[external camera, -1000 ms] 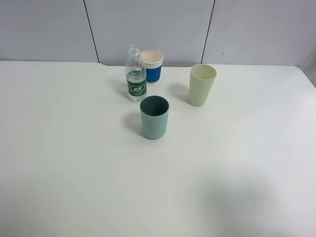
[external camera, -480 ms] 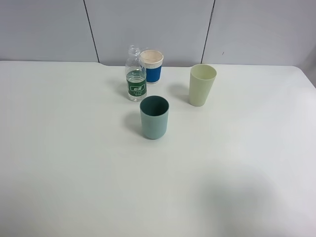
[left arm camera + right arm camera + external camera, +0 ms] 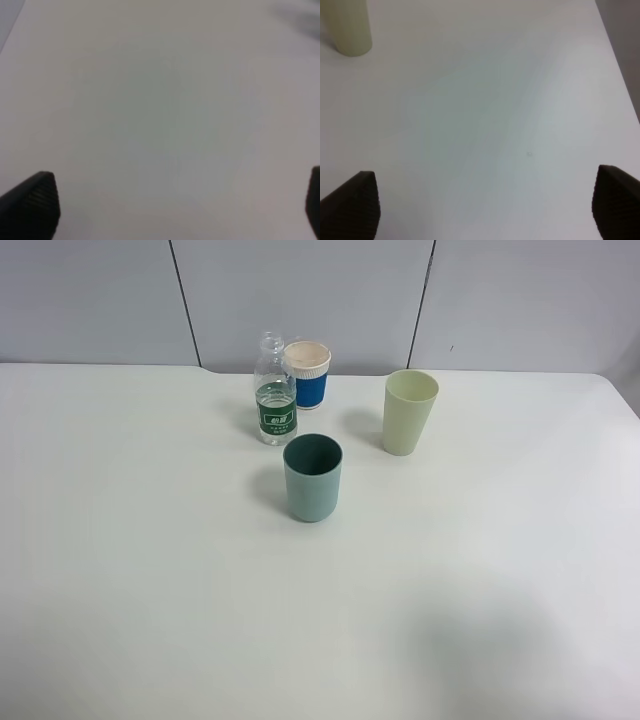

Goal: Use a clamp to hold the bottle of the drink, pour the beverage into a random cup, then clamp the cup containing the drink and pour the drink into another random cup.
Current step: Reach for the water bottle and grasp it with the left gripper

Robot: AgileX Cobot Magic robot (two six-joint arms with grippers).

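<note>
White table (image 3: pixel 120 590); left hand (image 3: pixel 172 205), right hand (image 3: pixel 482 202) gaping, seemingly empty, tips mostly cropped.

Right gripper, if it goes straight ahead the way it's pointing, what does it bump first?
Probably only the bare white table. The right gripper is open, nothing lies in its grasp, and the pale green cup stands off to one side of its line. Depth is hard to judge here.

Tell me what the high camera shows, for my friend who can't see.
A white table holds a water bottle and three cups: a teal cup nearest, a blue cup behind the bottle, a pale green cup to the right. No arms show.
</note>
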